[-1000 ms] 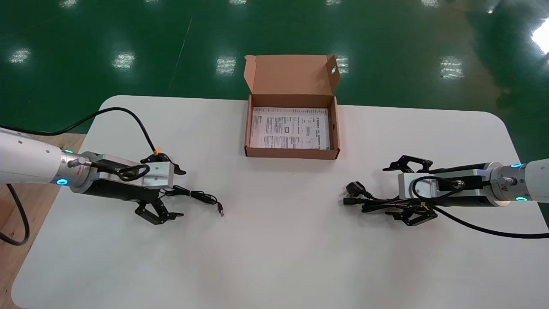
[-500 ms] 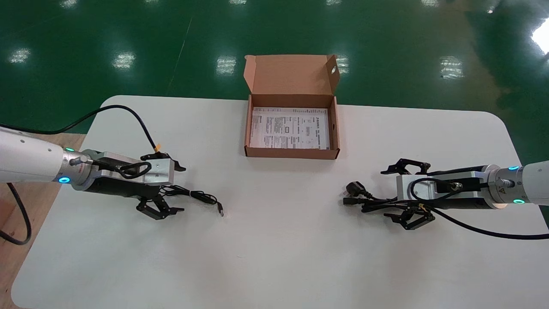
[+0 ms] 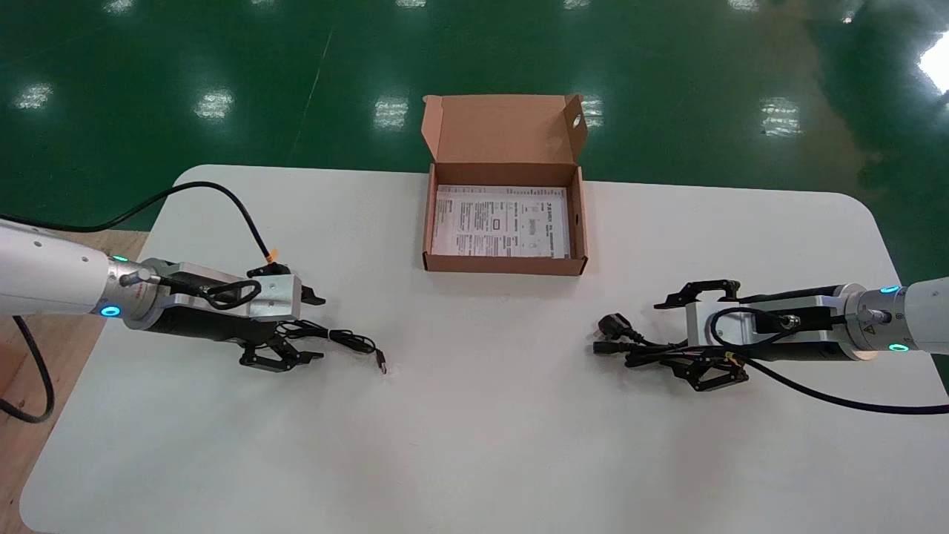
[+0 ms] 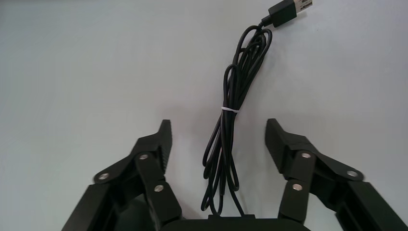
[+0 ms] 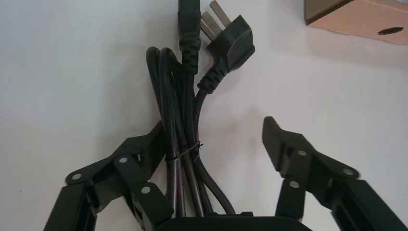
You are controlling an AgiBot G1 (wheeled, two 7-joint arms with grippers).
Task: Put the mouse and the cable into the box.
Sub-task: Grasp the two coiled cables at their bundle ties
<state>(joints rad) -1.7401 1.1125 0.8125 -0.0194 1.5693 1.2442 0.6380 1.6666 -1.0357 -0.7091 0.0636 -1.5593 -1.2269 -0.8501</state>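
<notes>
— Claws first: how do they stand?
— Both wide. Right claw, to the right of the box and nearer the robot than it, straddles the tied power cable lying on the table. One finger touches the bundle and the other stands apart from it. Left claw, to the box's left and just as near the robot, straddles a thin cord whose flat plug lies on the side toward the box.
— And the mouse?
— Cannot make it out. My guess is it sits under the left claw's body, where the cord leads.
— So how to close well?
— Right: centre on the bundle first so it isn't shoved sideways, then pinch at the wire tie, where the strands are gathered. Left: the cord looks slack and likely to slip or trail, so I'd grip the mouse body if it's there. Then lift high enough for the plug to clear the box's front wall.
</notes>
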